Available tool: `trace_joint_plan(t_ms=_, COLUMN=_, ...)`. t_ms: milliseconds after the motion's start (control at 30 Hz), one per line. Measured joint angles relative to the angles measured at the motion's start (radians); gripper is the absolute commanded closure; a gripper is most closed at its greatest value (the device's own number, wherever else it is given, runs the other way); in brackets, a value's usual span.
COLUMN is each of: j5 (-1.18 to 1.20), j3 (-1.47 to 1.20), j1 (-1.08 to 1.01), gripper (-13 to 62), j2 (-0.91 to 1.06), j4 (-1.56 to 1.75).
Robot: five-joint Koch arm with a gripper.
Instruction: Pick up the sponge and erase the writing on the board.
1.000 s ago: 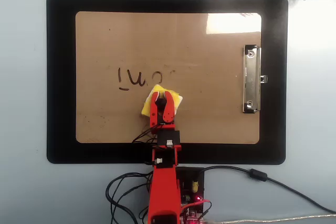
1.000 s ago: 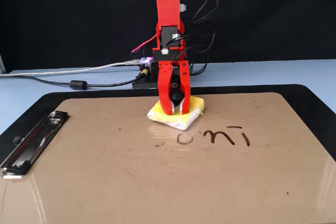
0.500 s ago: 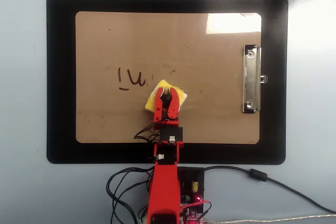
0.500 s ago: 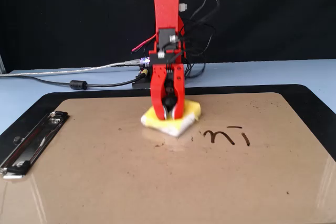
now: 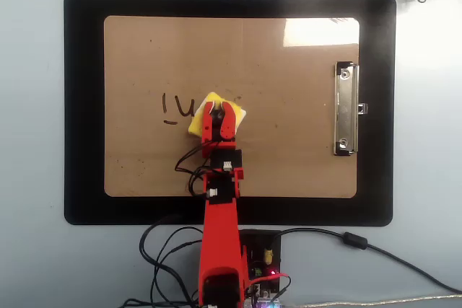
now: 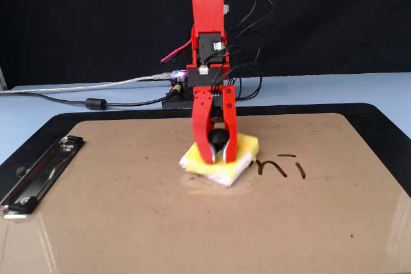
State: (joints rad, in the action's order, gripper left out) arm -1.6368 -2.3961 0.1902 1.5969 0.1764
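Observation:
The yellow sponge (image 5: 198, 122) lies flat on the brown board (image 5: 289, 149), near its middle. In the fixed view the sponge (image 6: 247, 147) shows its white edge layer and black knob (image 6: 219, 138). My red gripper (image 5: 218, 110) reaches down over it, and in the fixed view my gripper (image 6: 218, 156) is shut on the knob, with one jaw on each side. A few strokes of the dark writing (image 5: 177, 110) remain beside the sponge, left of it in the overhead view and right of it in the fixed view (image 6: 282, 167). A faint smear lies just past the sponge.
The board rests on a black mat (image 5: 83, 106). Its silver clip (image 5: 346, 110) sits at the right edge in the overhead view and at the left in the fixed view (image 6: 35, 174). Cables (image 5: 166, 250) and the arm's base (image 5: 260, 261) lie near the mat's edge.

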Motion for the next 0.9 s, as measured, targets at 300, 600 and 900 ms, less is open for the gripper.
trace_joint_plan(t_ms=300, j5=-0.002, j3=-0.058, j1=0.146, gripper=57.4, j2=0.092, j4=-0.021)
trace_joint_plan(t_ms=600, j5=-0.006, j3=0.051, j1=0.190, gripper=57.5, j2=-0.049, j4=0.002)
trace_joint_plan(t_ms=900, j5=-0.002, j3=-0.166, j1=0.190, gripper=57.5, j2=0.195, j4=-0.025)
